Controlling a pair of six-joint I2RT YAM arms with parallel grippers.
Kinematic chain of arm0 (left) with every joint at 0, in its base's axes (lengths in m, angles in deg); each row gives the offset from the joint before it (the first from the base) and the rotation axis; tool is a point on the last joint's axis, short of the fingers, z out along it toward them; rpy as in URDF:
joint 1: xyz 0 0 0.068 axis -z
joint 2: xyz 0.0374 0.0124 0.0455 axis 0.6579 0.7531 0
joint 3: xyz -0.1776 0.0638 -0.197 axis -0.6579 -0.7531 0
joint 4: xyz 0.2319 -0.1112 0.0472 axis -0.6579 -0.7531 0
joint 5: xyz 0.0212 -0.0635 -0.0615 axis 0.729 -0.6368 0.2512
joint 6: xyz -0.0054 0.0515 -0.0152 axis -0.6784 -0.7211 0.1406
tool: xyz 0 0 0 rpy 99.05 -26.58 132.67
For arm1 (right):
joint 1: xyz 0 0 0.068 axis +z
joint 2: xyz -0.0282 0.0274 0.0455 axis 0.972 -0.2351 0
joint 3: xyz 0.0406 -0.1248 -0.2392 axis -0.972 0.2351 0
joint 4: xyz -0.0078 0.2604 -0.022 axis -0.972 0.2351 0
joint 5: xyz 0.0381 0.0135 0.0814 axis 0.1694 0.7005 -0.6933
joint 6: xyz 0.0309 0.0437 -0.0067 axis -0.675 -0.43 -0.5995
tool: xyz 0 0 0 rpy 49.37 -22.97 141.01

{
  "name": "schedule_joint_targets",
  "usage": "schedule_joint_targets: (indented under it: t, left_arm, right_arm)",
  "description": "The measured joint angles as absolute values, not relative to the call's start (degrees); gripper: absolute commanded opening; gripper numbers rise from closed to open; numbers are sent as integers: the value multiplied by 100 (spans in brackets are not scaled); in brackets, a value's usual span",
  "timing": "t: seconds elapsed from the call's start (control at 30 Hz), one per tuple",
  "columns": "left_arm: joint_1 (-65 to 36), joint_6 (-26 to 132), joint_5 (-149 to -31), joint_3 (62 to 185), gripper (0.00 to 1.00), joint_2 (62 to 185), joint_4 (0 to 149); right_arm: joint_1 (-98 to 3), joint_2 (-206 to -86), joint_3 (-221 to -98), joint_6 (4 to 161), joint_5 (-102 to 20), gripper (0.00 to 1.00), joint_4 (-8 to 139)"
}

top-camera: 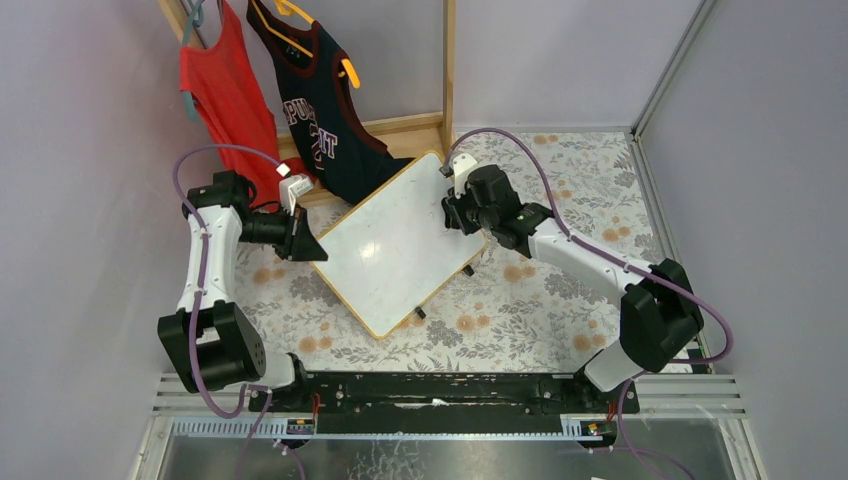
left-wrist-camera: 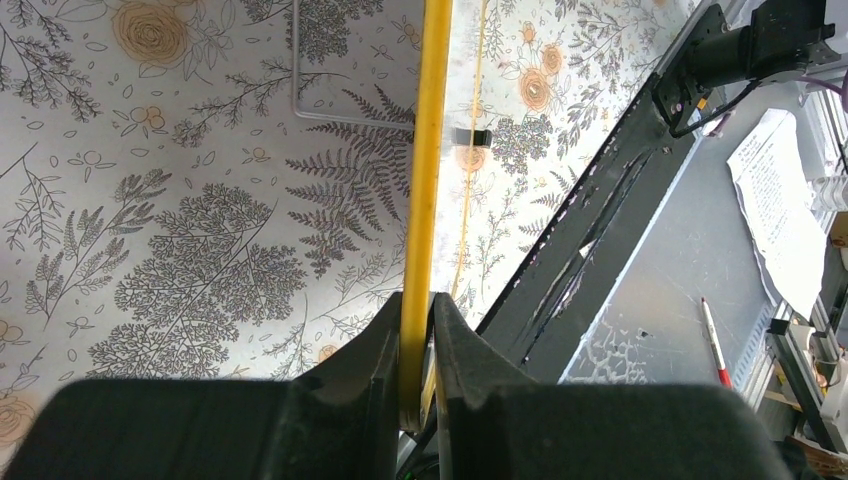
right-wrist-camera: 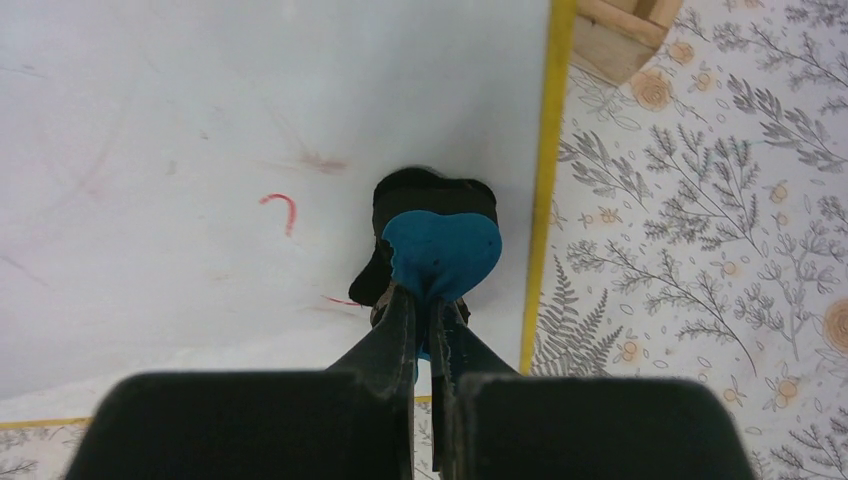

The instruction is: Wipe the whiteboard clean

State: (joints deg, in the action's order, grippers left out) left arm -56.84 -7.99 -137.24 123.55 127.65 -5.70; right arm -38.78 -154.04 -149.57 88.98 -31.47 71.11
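The whiteboard [top-camera: 395, 245] is sitting turned cornerwise on the floral tablecloth [top-camera: 540, 310] between the 2 arms. The left gripper [left-wrist-camera: 418, 320] is pinching the board's yellowish frame at its left corner. The right gripper [right-wrist-camera: 425, 305] is clamping a blue eraser [right-wrist-camera: 442, 250], whose black pad is resting on the board near its right edge, beside a small red mark [right-wrist-camera: 282, 208]

We read white letters "PU" and "IT" on the navy jersey [top-camera: 318, 110]; the red stroke [right-wrist-camera: 281, 209] on the whiteboard [right-wrist-camera: 150, 100] spells nothing legible
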Motion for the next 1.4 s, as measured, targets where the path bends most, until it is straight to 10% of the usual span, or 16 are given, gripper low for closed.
schedule_joint_targets:
  t: [1.4]
  left_arm:
    - [-5616,-556,-13663,12370,0,12763,-496]
  right_arm:
    - [-3427,-15725,-15304,9065,-2878,0,7031]
